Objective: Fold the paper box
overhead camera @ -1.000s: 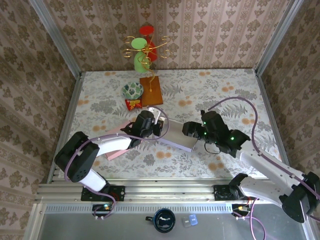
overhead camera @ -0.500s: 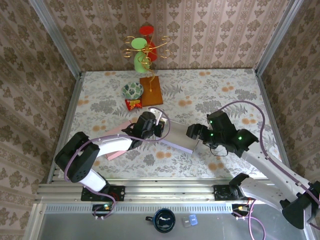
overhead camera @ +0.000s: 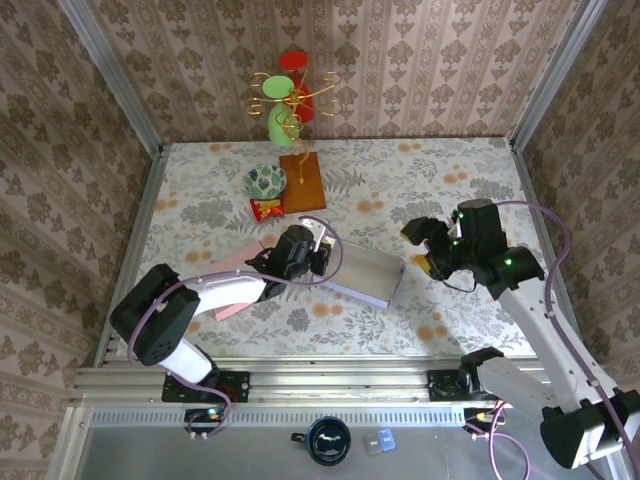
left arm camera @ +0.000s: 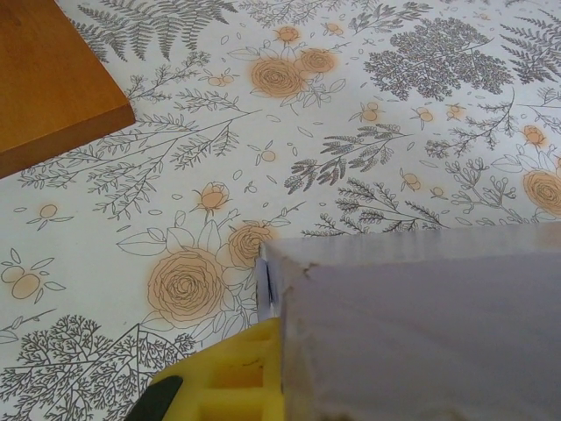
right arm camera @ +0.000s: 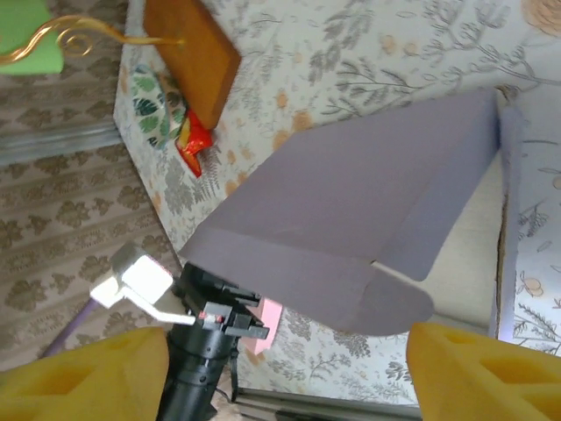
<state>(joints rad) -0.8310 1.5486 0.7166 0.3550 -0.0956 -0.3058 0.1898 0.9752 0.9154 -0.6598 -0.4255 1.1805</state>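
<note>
Paper box [overhead camera: 362, 272] pale purple, in middle of tabletop [overhead camera: 450, 170], flaps partly folded. Left fingers [left arm camera: 230, 384] pinch box's left end, yellow pad touching card edge. Right fingers [right arm camera: 83, 368] wide apart, holding nothing, just right of box in top view, not touching it. Brown board [overhead camera: 303, 182], patterned bowl [overhead camera: 265, 181], red packet [overhead camera: 265, 208] sit higher up, left of middle.

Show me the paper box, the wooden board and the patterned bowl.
paper box [overhead camera: 362, 272], top external view, middle of top panel
wooden board [overhead camera: 303, 182], top external view, centre of top face
patterned bowl [overhead camera: 265, 180], top external view, its inside
</note>
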